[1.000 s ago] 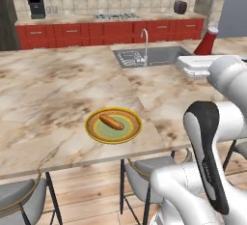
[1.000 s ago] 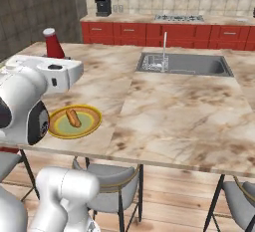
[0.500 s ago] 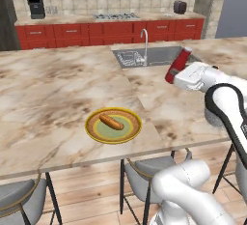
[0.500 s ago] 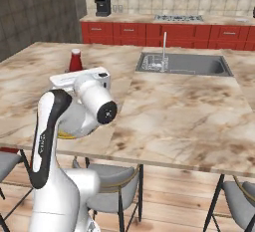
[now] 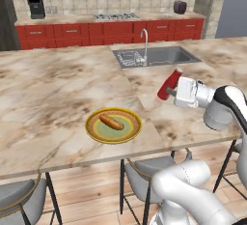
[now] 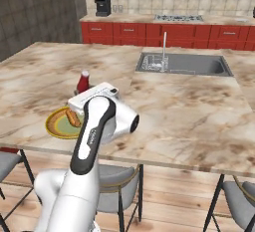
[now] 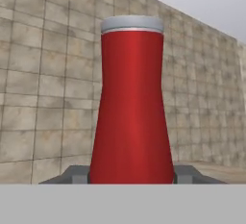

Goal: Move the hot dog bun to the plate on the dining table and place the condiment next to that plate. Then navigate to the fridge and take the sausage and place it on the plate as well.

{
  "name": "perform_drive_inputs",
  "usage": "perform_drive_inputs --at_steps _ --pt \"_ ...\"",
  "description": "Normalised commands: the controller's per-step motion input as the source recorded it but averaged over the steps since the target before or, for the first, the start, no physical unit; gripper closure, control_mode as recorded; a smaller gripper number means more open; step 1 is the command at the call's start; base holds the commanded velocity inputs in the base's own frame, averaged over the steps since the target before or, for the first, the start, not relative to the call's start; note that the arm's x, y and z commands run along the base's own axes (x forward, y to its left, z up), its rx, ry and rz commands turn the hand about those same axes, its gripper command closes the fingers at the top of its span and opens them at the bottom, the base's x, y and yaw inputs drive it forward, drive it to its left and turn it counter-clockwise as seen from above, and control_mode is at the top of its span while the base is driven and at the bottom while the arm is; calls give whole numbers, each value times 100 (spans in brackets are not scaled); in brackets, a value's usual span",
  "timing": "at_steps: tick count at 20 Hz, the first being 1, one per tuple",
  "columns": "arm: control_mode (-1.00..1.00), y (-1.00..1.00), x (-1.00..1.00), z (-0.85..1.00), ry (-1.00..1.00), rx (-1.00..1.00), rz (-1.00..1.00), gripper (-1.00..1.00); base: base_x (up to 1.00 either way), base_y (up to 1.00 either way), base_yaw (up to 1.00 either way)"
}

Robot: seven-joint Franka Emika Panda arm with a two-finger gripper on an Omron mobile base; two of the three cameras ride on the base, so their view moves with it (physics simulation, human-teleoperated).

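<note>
The two-finger pincer (image 7: 130, 176) is clamped on the small red condiment bottle (image 5: 169, 84), its dark tips pressing either flank near the base in the hand view. The bottle flares smoothly from a narrower neck to a wider foot, glossy like plastic, with a pale cap. Seen from the left base camera it leans, cap up and tilted to the right, held above the beige-brown veined marble dining table (image 5: 53, 98), to the right of the plate and well apart from it.

Half a second ago the arm held the bottle farther right, and a second ago higher and nearer the table's far side; now it has swung in toward the plate. I judge the placing step is close: what remains is to lower the bottle upright onto bare marble beside the plate.

The round plate with yellow rim, brownish ring and green centre (image 5: 95, 133) lies flat near the table's front edge. The small orange-tan hot dog bun (image 5: 111, 121), rounded at both ends, rests slantwise on it, so that part looks done. The steel sink (image 5: 157, 56) lies beyond.
</note>
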Motion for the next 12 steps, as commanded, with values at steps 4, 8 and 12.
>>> perform_drive_inputs --at_steps 4,8,12 --pt "-100 -21 1 -40 0 -8 0 100 0 0 0" --pt "-100 -15 21 -44 7 -14 0 100 0 0 0" --pt "-100 -1 38 -50 15 -16 0 100 0 0 0"
